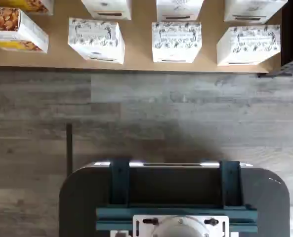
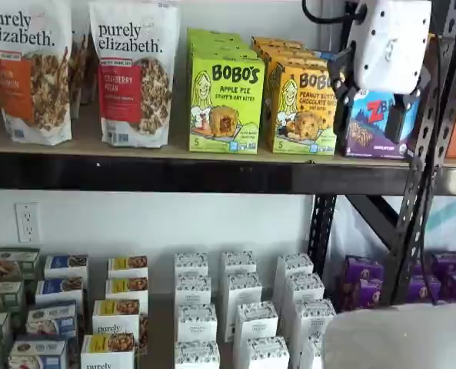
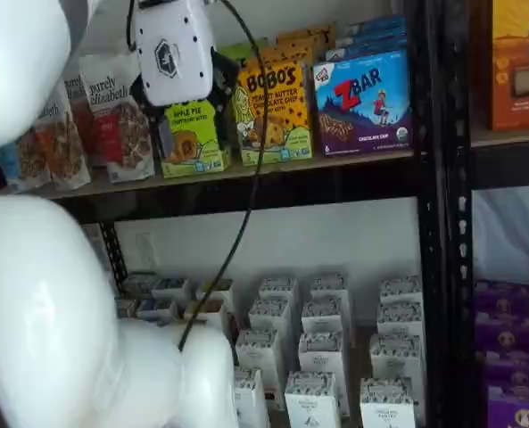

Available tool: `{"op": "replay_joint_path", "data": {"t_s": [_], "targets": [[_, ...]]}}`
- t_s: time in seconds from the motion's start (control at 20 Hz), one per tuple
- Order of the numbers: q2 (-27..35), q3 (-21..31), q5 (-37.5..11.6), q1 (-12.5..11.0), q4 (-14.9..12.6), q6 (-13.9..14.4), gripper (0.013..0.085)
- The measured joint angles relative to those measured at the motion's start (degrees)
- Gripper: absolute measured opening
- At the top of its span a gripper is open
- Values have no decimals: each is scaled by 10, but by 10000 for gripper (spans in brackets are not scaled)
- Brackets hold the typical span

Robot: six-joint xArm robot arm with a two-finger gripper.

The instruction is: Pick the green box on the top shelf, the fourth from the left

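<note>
The green box point(image 2: 226, 104) stands upright at the front of a row on the top shelf point(image 2: 174, 173), between a granola bag and a yellow-orange Bobo's box. In a shelf view its lower half point(image 3: 191, 138) shows under the gripper's white body. My gripper point(image 2: 372, 100) hangs in front of the shelf, right of the green box and before the ZBar box; it also shows in a shelf view point(image 3: 185, 89). Only black parts show at the sides of its body, so I cannot tell whether it is open. It holds nothing.
Beside the green box stand purely elizabeth bags point(image 2: 135, 73), a yellow-orange Bobo's box point(image 2: 303, 108) and a ZBar box point(image 3: 362, 94). A black upright point(image 2: 420, 154) stands at the right. White cartons point(image 2: 239, 307) stand on the lower shelf and show in the wrist view point(image 1: 176, 42), above the dark teal-bracketed mount point(image 1: 176, 197).
</note>
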Motion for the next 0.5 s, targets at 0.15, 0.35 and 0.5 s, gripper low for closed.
{"op": "replay_joint_path", "data": {"t_s": [0.15,0.35,0.5], "targets": [[-28,25,-48,-12,13,-8,850],[-31,26,-53,-9,12,-6,850],[-32,29,-60,1,6,2,850]]}}
